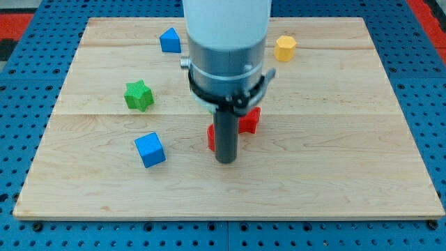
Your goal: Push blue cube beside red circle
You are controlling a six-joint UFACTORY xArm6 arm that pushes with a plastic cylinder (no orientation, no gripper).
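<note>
- My tip (226,160) is a plain rod with no jaws, holding nothing; it stands on the wooden board (334,174) near the centre.
- A red block (210,137), shape unclear, shows just beside the tip on the view's left, largely hidden by the rod.
- Another red block (250,120) lies just behind, to the view's right.
- The blue cube (150,149) sits well to the view's left of the tip, apart from both red blocks.
- A green star (139,95) lies above the cube.

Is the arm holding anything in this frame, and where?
Nothing is held. My tip has no gripper; it stands beside a partly hidden red block, right of the blue cube.
</note>
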